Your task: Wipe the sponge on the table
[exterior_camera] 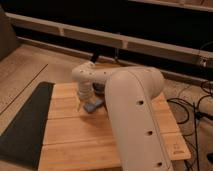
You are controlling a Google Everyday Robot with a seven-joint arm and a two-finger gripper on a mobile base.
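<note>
Gripper: the gripper (85,101) hangs below the white wrist, over the back-left part of the table, right at the sponge. I cannot tell how wide it stands, but it does not have hold of the sponge.
Sponge: the sponge (93,106) is a small blue-grey block low on the planks, just right of the gripper, its far end tucked against the arm.
Handling: judged light and soft — likely to squash under pressure and drag on bare wood rather than slide; not fragile.
Where to take hold: across its short sides, near the middle — that keeps a flat face down for wiping.
Table: the table (75,137) shows light-brown planks in front and to the left of the sponge.
Arm: the arm (135,115) fills the foreground and hides the table's right part.
Beside: a dark mat (25,125) lies along the table's left edge.
</note>
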